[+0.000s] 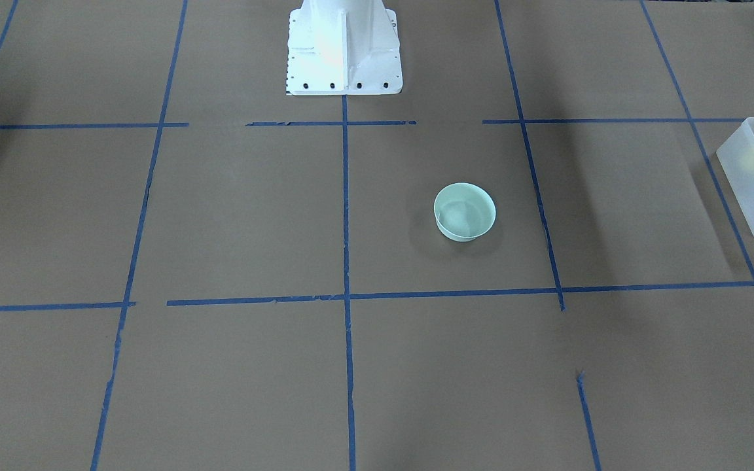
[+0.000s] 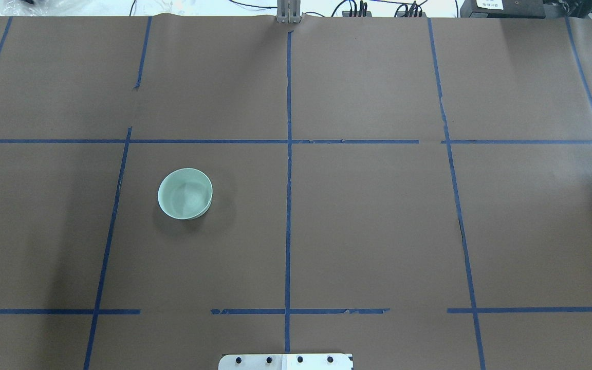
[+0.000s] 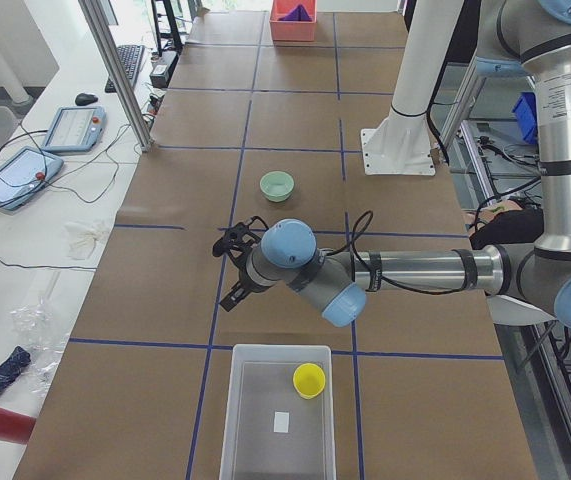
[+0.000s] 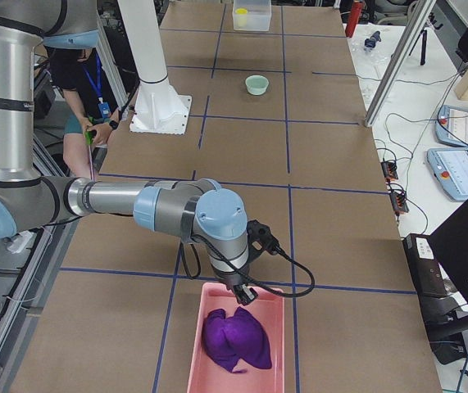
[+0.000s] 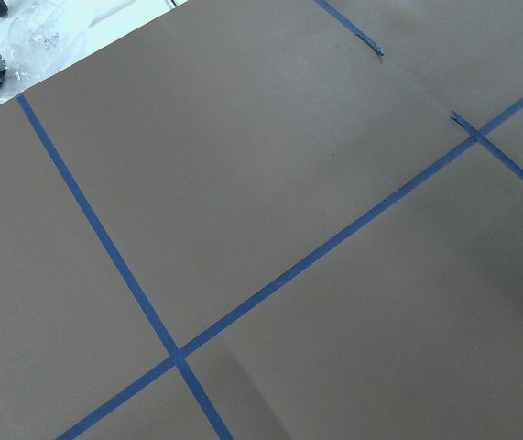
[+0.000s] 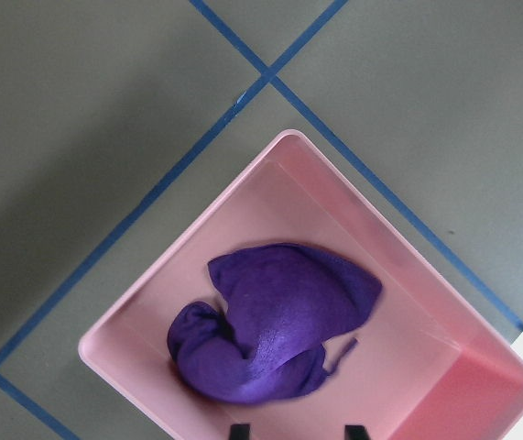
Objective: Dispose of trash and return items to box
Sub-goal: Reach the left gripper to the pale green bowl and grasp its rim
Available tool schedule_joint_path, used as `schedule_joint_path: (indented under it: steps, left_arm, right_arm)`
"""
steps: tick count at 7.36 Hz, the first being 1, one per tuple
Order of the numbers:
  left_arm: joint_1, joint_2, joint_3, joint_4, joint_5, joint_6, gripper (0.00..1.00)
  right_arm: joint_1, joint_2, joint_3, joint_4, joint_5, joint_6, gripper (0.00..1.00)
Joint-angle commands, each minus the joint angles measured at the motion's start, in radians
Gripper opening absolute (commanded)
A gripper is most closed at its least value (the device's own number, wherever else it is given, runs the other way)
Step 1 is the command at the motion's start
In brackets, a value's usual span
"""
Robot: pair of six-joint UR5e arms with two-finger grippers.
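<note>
Brown paper covers the whole table (image 2: 378, 231), marked into a grid by blue tape lines (image 2: 289, 205). At the far edge in the overhead view, black cables (image 2: 357, 7) trail over a white surface. In the left-end view, a white side bench (image 3: 25, 250) runs along the table's long edge, carrying two teach pendants (image 3: 73, 127), a keyboard (image 3: 135, 60) and a mouse (image 3: 86, 99). An aluminium post (image 3: 115, 70) rises at that edge. The light is soft and even, with faint shadows on the paper. In the right-end view, a dark monitor (image 4: 467, 254) stands off the table's long edge, near the closest corner.

The left arm (image 3: 415, 268) is stretched out level, the left gripper (image 3: 230, 270) too unclear to be judged; the right arm (image 4: 111, 197) is bent, the right gripper (image 6: 298, 432) pointed down, jaws parted
</note>
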Motion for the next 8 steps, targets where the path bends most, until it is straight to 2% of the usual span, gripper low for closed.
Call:
schedule_joint_path:
  steps: [1, 2, 4, 5, 6, 8]
  left_arm:
    - [0.039, -0.075, -0.036, 0.093, 0.007, -0.112, 1.0]
    - [0.111, -0.086, -0.103, 0.111, 0.065, -0.253, 1.0]
    - [0.267, -0.086, -0.206, 0.112, 0.192, -0.584, 0.97]
    - [0.366, -0.086, -0.254, 0.112, 0.287, -0.776, 0.93]
    - [0.448, -0.086, -0.279, 0.11, 0.338, -0.943, 0.88]
    - [0.714, -0.114, -0.3, 0.108, 0.586, -1.278, 0.87]
  right_arm:
    - [-0.066, -0.014, 0.054, 0.052, 0.102, 0.407, 1.0]
    - [-0.142, -0.014, 0.109, 0.105, 0.102, 0.612, 1.0]
    - [-0.264, -0.015, 0.11, 0.252, 0.09, 0.807, 1.0]
    - [-0.279, -0.017, 0.11, 0.265, 0.093, 0.813, 1.0]
    - [-0.281, -0.019, 0.11, 0.267, 0.093, 0.812, 1.0]
    - [-0.28, -0.022, 0.11, 0.267, 0.093, 0.804, 1.0]
